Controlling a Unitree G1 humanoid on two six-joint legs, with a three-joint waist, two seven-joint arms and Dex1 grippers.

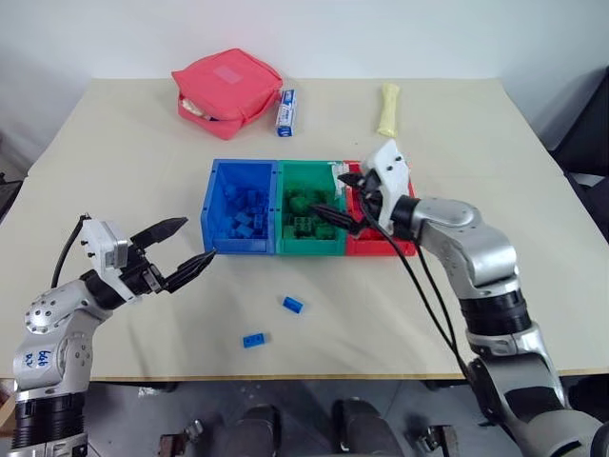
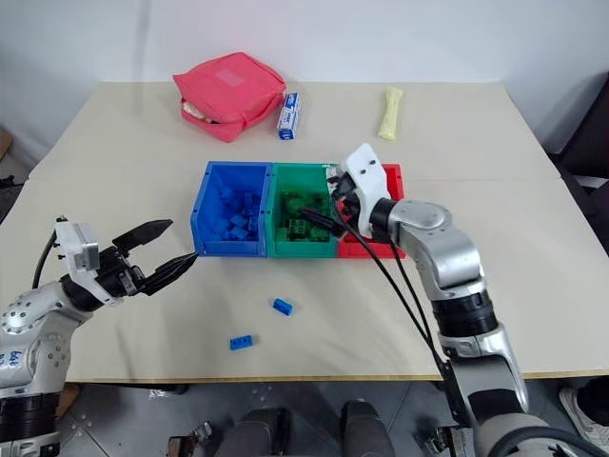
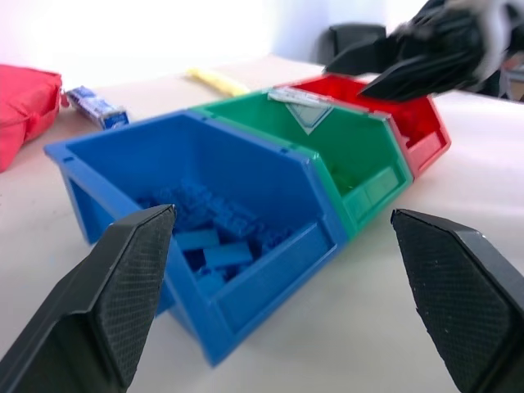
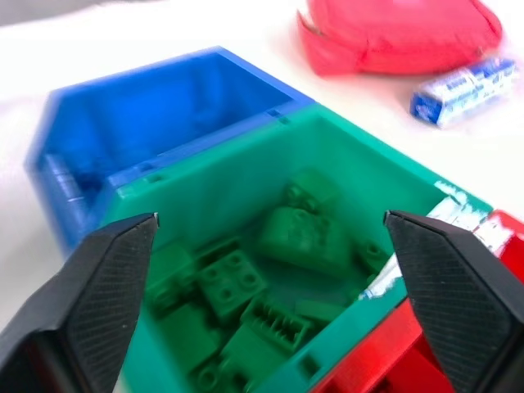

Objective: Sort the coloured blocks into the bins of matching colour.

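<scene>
Table (image 1: 114,171): a pale top carrying everything below.
Bins (image 1: 276,251): 3 joined open-topped bins in a row near the table's middle, blue on the robot's left, green in the centre, red on its right.
Blue bin (image 1: 214,205): holds a heap of blue blocks (image 1: 245,217).
Green bin (image 4: 344,155): holds several green blocks (image 4: 304,237), lying jumbled on its floor.
Red bin (image 3: 426,131): its contents cannot be made out.
Pouch (image 1: 226,88): a pinkish-red zippered fabric pouch at the far edge, well apart from the bins.
Yellow stick (image 1: 387,109): pale, lying at the far edge on the right.
Small box (image 1: 285,112): blue and white, just beside the pouch.
Right gripper (image 1: 343,198): over the green bin near its boundary with the red bin, fingers spread apart, nothing between them.
Left gripper (image 1: 188,247): above the table just left of the blue bin's near corner, fingers wide apart and empty.
Loose blue blocks: 2 on the table in front of the bins, 1 (image 1: 293,305) nearer the bins, 1 (image 1: 254,340) closer to the table's near edge.
</scene>
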